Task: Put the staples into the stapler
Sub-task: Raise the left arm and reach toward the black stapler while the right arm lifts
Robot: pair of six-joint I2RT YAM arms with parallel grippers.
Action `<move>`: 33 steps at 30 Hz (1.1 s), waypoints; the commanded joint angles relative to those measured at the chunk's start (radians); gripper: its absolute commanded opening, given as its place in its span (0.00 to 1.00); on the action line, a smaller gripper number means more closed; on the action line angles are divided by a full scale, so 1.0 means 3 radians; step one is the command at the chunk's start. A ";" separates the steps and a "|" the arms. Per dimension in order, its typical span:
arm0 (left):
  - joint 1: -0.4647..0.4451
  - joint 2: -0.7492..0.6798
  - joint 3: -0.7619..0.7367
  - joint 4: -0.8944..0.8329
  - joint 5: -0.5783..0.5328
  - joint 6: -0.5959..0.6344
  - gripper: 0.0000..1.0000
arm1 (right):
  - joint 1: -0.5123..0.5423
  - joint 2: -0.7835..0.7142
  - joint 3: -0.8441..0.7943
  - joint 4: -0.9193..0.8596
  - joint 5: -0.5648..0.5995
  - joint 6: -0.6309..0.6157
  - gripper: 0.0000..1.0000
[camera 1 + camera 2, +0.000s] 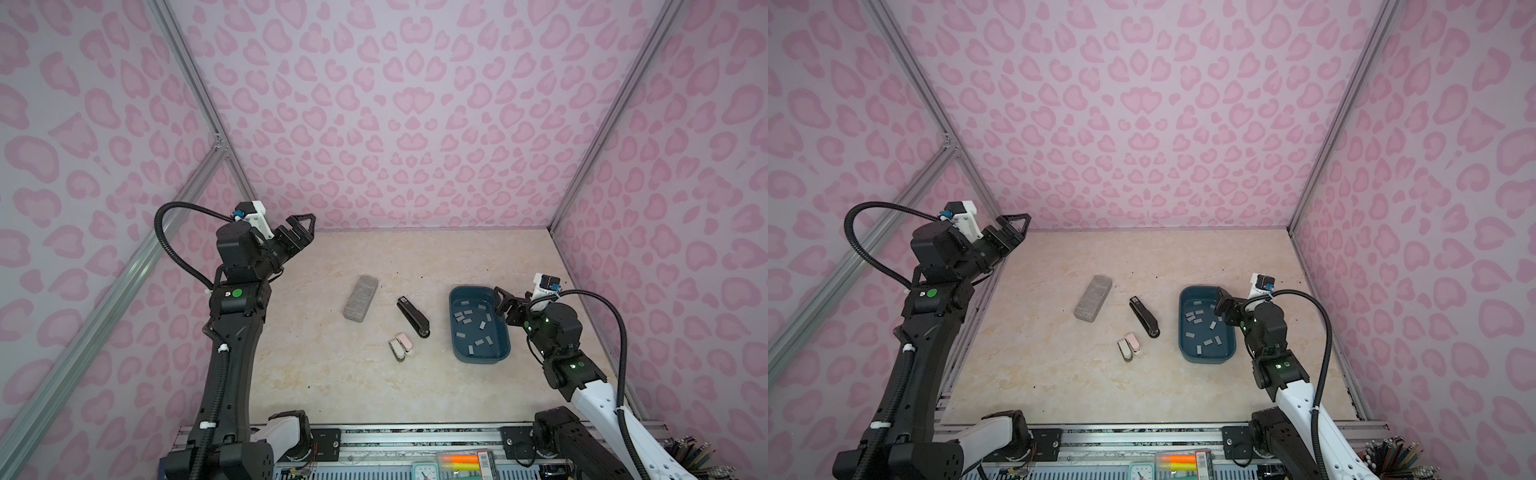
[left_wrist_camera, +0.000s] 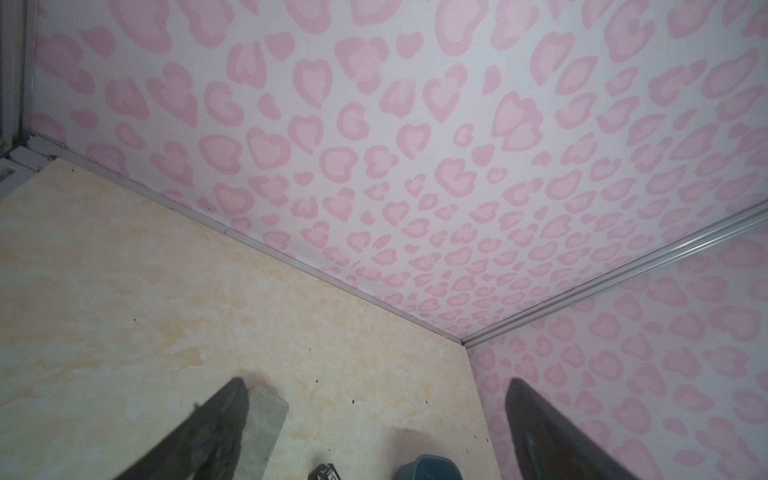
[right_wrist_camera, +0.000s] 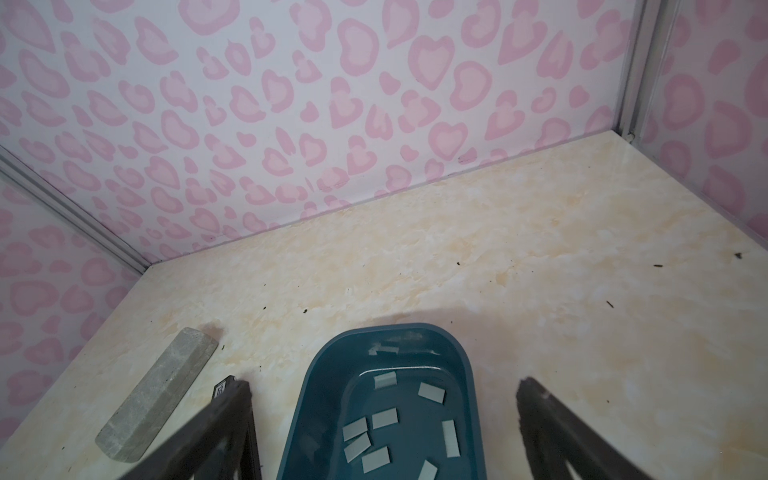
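The black stapler [image 1: 412, 318] [image 1: 1144, 318] lies closed on the marbled table near its middle; its end shows in the left wrist view [image 2: 326, 471] and in the right wrist view [image 3: 222, 386]. Several grey staples [image 1: 482, 325] [image 1: 1212, 325] [image 3: 384, 417] lie loose in a dark blue tray [image 1: 482, 357] [image 1: 1208, 358] [image 3: 320, 399] to its right. My right gripper [image 1: 503, 305] [image 1: 1221, 307] [image 3: 383, 383] hangs open over the tray's right side, holding nothing. High at the back left, far from the stapler, my left gripper [image 1: 301, 230] [image 1: 1013, 228] [image 2: 376, 384] is open and empty.
A grey speckled block [image 1: 360, 298] [image 1: 1093, 298] [image 2: 266, 424] [image 3: 160, 392] lies left of the stapler. Two small staplers, pink and white [image 1: 401, 347] [image 1: 1130, 347], sit in front of it. Pink-patterned walls enclose three sides. Highlighters [image 1: 457, 461] and a pencil cup [image 1: 685, 457] stand in front of the front rail.
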 commanded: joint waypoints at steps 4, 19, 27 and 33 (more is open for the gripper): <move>-0.0157 0.0038 -0.0070 0.0477 -0.0446 0.0751 0.98 | 0.0007 0.0063 -0.0028 0.0167 -0.0229 -0.0006 1.00; -0.1640 -0.0092 -0.0918 0.0026 -0.0081 0.4812 0.81 | 0.0055 -0.0127 0.0080 -0.0154 -0.0167 0.0045 1.00; -0.2129 0.0184 -0.0820 -0.0663 0.0084 0.5579 0.80 | 0.0052 -0.0379 0.0036 -0.0274 -0.0035 0.0021 1.00; -0.2668 0.1042 -0.0041 -0.1616 -0.0911 0.6249 0.74 | 0.0052 -0.0321 -0.0040 -0.0100 -0.0169 0.0152 1.00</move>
